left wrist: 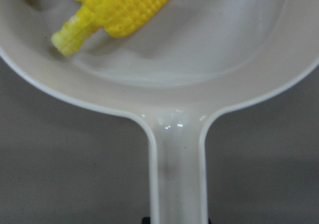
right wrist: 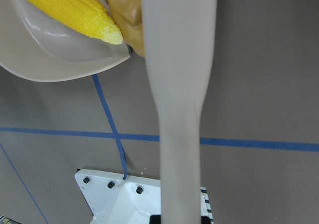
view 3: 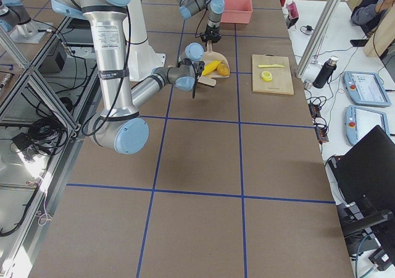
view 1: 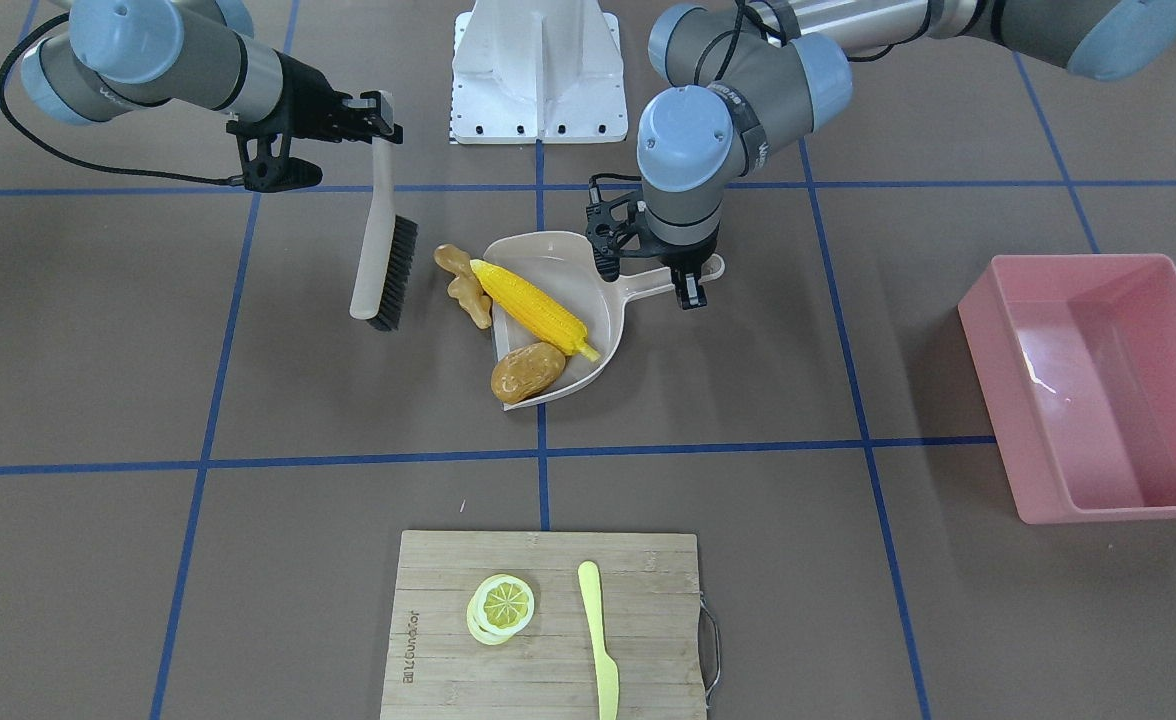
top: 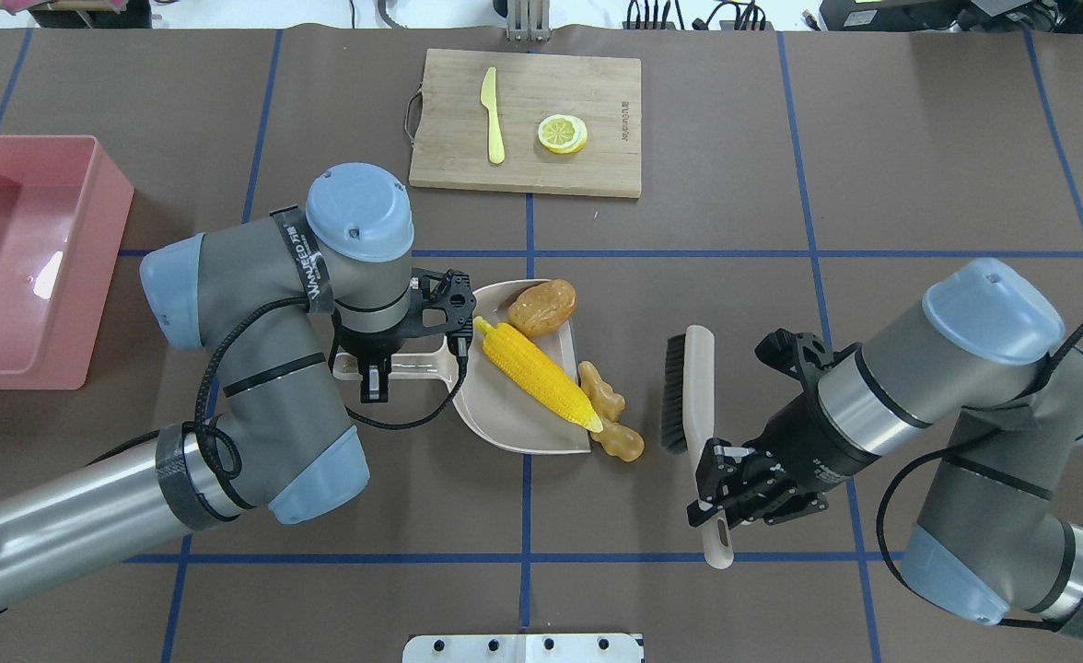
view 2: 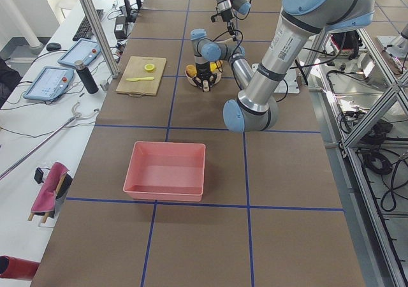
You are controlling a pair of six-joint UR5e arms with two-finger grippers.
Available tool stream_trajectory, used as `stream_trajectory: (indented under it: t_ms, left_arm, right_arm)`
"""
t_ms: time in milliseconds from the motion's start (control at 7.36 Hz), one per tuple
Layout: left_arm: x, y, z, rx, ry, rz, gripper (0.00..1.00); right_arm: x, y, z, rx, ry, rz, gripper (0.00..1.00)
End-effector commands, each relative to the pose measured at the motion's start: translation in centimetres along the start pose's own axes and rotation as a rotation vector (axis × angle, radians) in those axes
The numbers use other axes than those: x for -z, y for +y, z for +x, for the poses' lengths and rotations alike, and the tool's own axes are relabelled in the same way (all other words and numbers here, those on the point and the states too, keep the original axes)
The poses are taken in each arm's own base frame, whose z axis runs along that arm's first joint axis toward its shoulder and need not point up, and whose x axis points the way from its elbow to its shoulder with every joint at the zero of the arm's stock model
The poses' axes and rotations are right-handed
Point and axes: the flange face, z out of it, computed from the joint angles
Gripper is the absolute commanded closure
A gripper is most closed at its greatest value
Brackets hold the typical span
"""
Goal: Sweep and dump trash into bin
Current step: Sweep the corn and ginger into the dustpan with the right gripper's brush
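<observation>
Overhead exterior: left claw (top: 375,381) pinches dustpan (top: 505,416) handle, right claw (top: 719,497) pinches brush (top: 690,387); corn (top: 537,373) lies inside, potato (top: 541,307) on the lip, ginger (top: 611,416) just outside on the counter, so we judge sweeping it in comes before the distant bin (top: 109,267).

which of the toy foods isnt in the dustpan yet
The tan ginger root: it lies on the table beside the dustpan's open edge, while the corn cob lies in the pan and the potato sits on its lip.
</observation>
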Motion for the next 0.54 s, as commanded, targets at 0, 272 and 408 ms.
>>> stream_trajectory:
  t_ms: [0,272,408]
  left_arm:
    - [-0.4,-0.5,0.9,-0.024,-0.021,-0.007,1.0]
    - [-0.6,-1.0,1.7,-0.042,-0.028,0.0,1.0]
    - [-0.8,-1.0,1.8,-0.043,-0.027,-0.003,1.0]
  right_arm:
    - [-3.3,2.4,0.1,-0.07,0.031,-0.06,1.0]
    - [-7.1,4.3,0.2,-0.081,0.057,-0.065,1.0]
    - [-7.8,4.4,0.3,-0.081,0.064,-0.066,1.0]
